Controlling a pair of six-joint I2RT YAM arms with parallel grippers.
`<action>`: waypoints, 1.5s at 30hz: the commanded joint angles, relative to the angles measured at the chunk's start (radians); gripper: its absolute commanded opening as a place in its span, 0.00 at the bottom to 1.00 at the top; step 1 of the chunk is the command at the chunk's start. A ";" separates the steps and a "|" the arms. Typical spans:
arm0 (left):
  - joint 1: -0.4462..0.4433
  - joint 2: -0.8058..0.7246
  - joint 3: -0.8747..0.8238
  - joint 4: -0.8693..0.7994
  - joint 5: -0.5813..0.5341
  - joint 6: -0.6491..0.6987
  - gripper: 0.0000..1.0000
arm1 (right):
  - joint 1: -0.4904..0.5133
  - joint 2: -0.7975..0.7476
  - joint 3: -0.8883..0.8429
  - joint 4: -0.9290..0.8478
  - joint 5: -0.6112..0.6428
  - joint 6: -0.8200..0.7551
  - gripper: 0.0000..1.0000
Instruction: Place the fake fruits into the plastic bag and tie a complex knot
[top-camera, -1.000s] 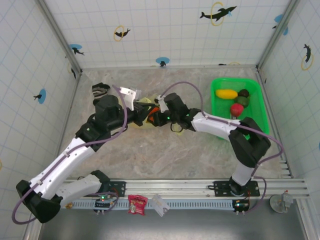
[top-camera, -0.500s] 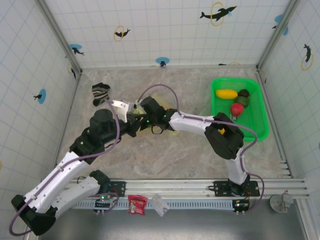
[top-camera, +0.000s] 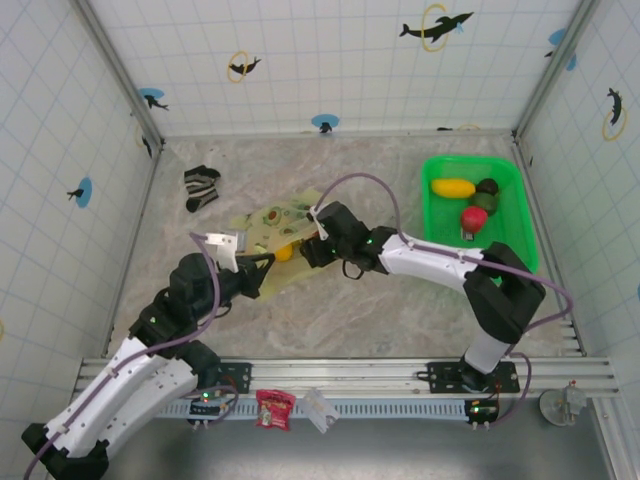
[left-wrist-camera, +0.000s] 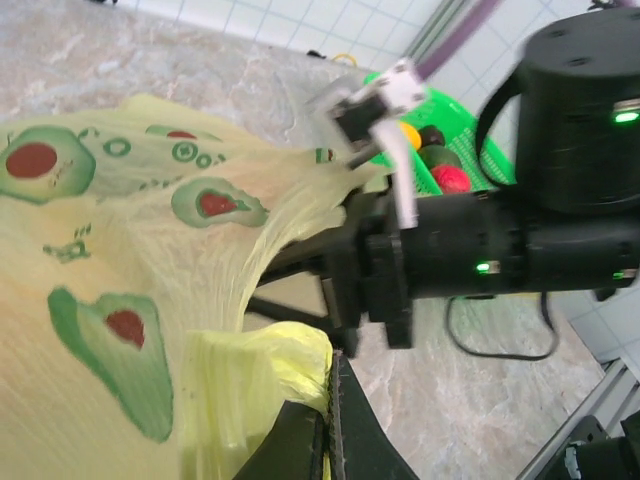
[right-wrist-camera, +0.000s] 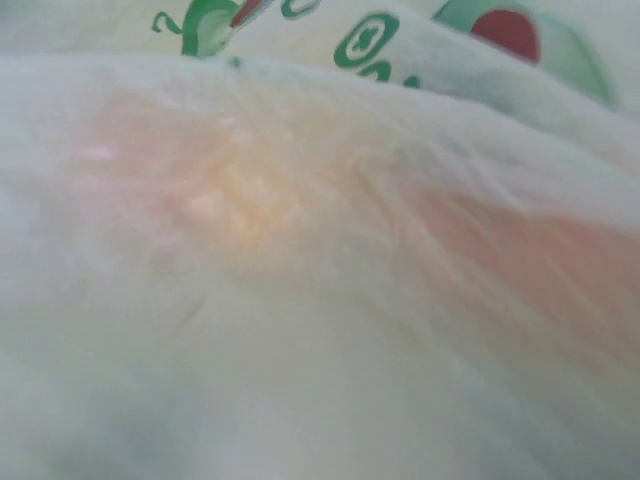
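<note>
Two jaws of the left gripper (left-wrist-camera: 331, 405) squeeze the bunched handle (left-wrist-camera: 255, 365) of the thin pale-yellow plastic bag (top-camera: 266, 228), likely holding it open for loading. The right gripper (top-camera: 308, 252) is in the bag's mouth, and I cannot tell its hold.

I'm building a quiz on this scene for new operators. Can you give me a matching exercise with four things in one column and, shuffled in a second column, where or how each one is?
Things
1. plastic bag
2. striped sock
3. yellow fruit
4. left gripper

Place or state
A. inside the green tub
B. jaws shut on bunched bag plastic
C. lying alone near the far left corner of the table
D. spread out mid-table

Pairs: 1-D, 2-C, 3-A, 4-B
</note>
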 joint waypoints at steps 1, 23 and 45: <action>-0.006 -0.011 -0.013 -0.036 -0.021 -0.040 0.00 | -0.015 -0.092 -0.054 0.020 0.004 -0.029 0.60; -0.006 0.199 0.155 -0.038 0.016 0.010 0.00 | -0.286 -0.606 -0.091 -0.179 -0.036 -0.063 0.34; -0.006 0.225 0.196 0.017 -0.002 0.063 0.00 | -0.903 -0.731 -0.524 -0.589 0.560 0.641 0.00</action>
